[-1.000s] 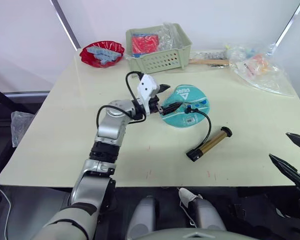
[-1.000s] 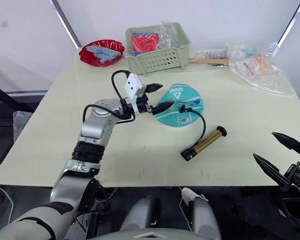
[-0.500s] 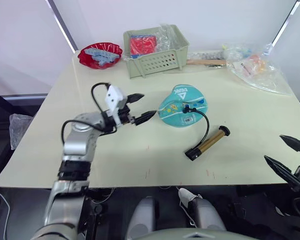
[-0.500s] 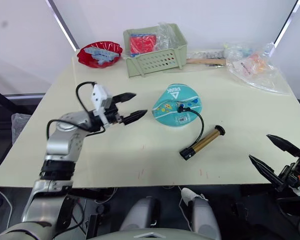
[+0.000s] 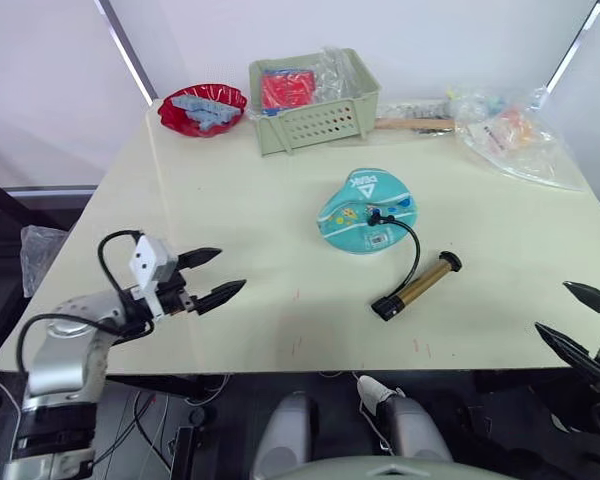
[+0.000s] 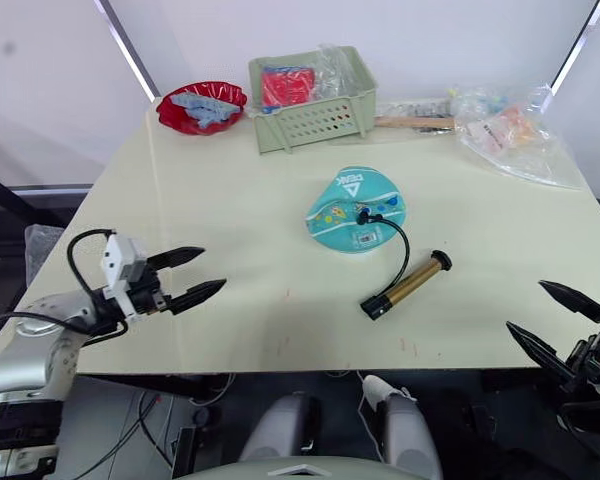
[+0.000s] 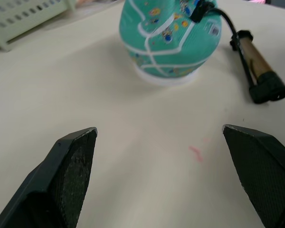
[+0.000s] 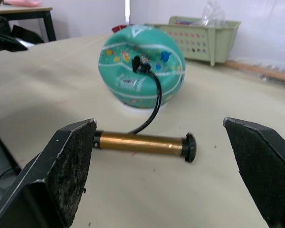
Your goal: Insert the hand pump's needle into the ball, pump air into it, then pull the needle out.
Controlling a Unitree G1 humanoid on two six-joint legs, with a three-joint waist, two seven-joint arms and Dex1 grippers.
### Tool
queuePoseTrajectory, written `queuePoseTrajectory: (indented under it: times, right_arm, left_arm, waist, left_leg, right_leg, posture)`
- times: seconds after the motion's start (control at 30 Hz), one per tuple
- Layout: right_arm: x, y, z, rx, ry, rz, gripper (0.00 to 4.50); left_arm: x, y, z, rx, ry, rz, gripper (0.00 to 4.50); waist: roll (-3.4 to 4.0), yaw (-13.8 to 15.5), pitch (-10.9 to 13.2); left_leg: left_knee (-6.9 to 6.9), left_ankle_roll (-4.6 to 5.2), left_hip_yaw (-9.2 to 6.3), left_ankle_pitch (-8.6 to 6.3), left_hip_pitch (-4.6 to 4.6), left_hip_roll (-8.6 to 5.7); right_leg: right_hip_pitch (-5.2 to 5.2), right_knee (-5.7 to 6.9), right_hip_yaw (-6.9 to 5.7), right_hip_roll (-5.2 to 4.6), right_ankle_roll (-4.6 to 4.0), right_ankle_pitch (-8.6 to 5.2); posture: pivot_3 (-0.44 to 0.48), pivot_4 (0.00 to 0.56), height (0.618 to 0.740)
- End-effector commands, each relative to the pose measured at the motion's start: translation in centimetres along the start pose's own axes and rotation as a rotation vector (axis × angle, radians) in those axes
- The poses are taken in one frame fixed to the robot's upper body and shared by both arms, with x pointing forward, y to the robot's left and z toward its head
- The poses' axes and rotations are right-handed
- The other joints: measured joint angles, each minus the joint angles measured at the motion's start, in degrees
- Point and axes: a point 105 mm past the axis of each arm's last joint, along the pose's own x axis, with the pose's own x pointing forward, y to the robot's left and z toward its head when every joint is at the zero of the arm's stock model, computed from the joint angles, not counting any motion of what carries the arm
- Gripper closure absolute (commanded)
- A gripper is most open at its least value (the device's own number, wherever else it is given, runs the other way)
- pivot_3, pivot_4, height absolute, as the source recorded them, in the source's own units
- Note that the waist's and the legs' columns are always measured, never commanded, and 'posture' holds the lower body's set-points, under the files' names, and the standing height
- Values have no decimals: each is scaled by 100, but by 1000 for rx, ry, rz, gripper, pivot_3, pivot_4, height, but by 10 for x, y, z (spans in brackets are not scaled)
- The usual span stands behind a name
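Needle (image 8: 141, 61) seated in ball (image 8: 142, 66), hand pump (image 8: 142, 142) lying beside, hose joining them

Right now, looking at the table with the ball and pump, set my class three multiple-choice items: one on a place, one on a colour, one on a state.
1. Where does the hand pump lie?
A. On the table, nearer the robot than the ball
B. Inside the green basket
C. In the left gripper

2. What colour is the bowl at the far left corner of the table?
A. Blue
B. Red
C. Yellow

3. How is the pump's hose connected?
A. It lies loose, apart from the ball
B. It is wrapped around the basket
C. Its fitting sits on the ball

Answers:
1 A: the brass cylinder rests on the tabletop in front of the ball.
2 B: the bowl beside the green basket is red.
3 C: the hose curves up from the pump and ends at the ball's top.
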Motion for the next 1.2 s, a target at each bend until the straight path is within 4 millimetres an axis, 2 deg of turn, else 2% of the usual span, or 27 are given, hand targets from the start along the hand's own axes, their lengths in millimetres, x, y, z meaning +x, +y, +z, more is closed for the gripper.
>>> queuePoseTrajectory:
  times: [0.03, 0.47, 0.67, 0.9, 1.1, 1.2]
  right_arm:
    - [-8, -7, 9, -57, -2, -7, 0]
    - [-8, -19, 0, -81, 34, -26, 0]
    - [-8, -13, -2, -69, 42, 9, 0]
    - [-5, -1, 1, -53, 28, 67, 0]
    - [-1, 4, 2, -55, 29, 92, 0]
    - [3, 3, 2, -62, 23, 93, 0]
  left_arm:
    - [-14, 1, 12, 45, -30, 18, 31]
    - [-16, -12, 8, -1, -48, -3, 31]
    - [-9, -33, 11, 0, -20, -96, 31]
    - [13, -67, 25, 27, 5, -267, 31]
    - [31, -81, 32, 54, 15, -344, 31]
    - [58, -94, 43, 87, -19, -405, 31]
  waist:
    - [2, 6, 1]
    - [3, 0, 3]
    - [4, 0, 4]
    - [7, 1, 8]
    - [14, -5, 11]
    - [13, 26, 15]
  left_leg:
    - [0, 0, 1, 0, 0, -1]
    - [-3, 0, 15, 0, -4, 0]
    - [-4, 0, 18, -1, -3, 0]
    - [-4, 0, 19, -1, -2, 0]
    - [-4, 0, 20, -1, -1, 0]
    - [-4, 0, 23, -1, -2, 0]
  right_leg:
    - [0, 0, 0, -3, 0, 0]
    - [-9, -1, 7, -5, 2, -1]
    - [-9, -1, 10, -6, 2, -1]
    - [-9, 0, 11, -6, 5, -2]
    - [-9, 0, 12, 1, 5, -2]
    - [-10, 0, 15, 5, 6, -2]
  posture:
    - [0, 150, 738]
    - [0, 150, 738]
    - [0, 150, 738]
    - [0, 150, 738]
    - [0, 150, 738]
    - [0, 150, 738]
